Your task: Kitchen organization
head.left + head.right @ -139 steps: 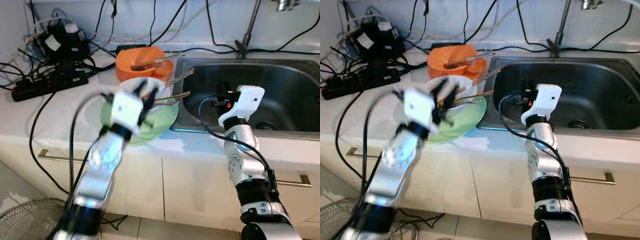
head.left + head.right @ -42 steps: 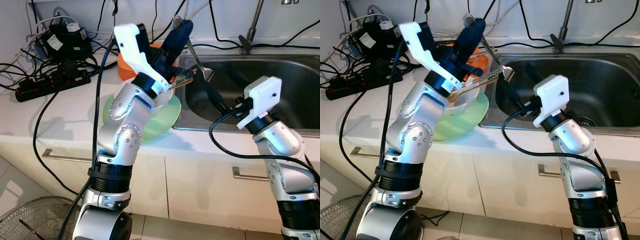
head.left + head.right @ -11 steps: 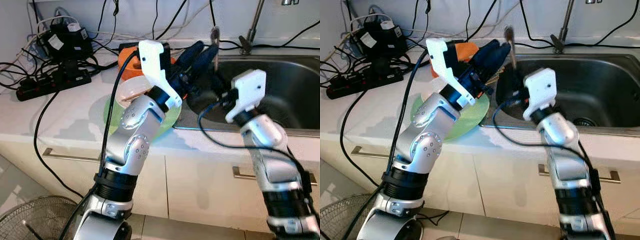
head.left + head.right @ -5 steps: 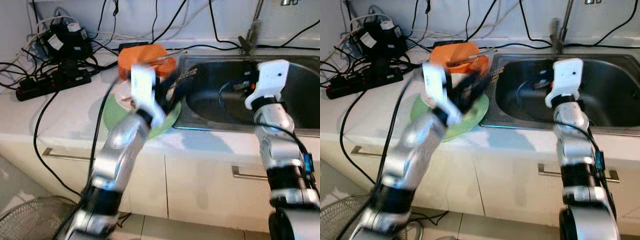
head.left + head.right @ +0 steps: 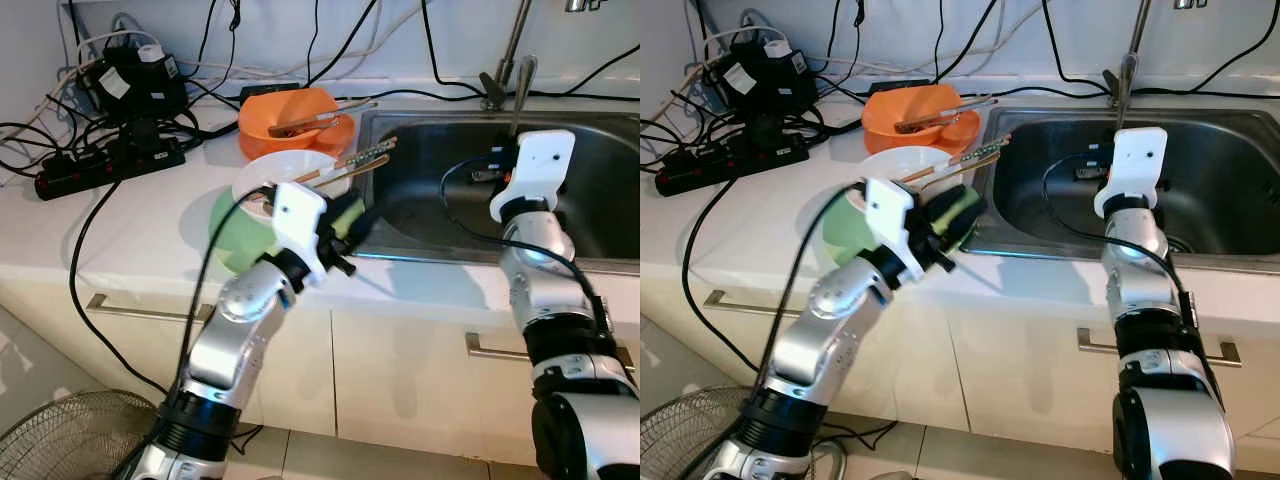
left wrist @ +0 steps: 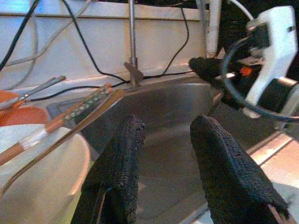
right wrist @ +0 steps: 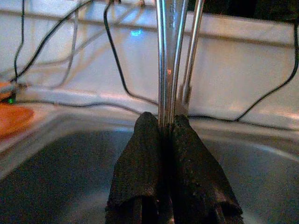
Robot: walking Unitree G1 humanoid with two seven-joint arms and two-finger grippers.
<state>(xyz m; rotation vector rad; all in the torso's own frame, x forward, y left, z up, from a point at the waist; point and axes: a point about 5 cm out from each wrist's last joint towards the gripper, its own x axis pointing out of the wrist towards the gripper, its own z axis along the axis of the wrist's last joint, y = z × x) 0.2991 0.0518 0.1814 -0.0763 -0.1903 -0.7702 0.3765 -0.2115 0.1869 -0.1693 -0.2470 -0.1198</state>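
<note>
My right gripper is shut on the handle of a metal spoon, held upright over the middle of the steel sink. From the head the spoon rises above the white right wrist housing. My left gripper is open and holds nothing. It hovers at the near right edge of the green plate, beside the sink rim. A white bowl stands on that plate with chopsticks resting across it. Behind it an orange bowl holds more utensils.
The faucet stands at the back of the sink, close behind the spoon. A power strip, a black adapter and tangled cables crowd the counter's back left. A wire fan lies on the floor at the left.
The spoon has passed from my left gripper to my right. The left arm has dropped back from the sink to the plate's near edge, open; the right arm holds the spoon upright.
</note>
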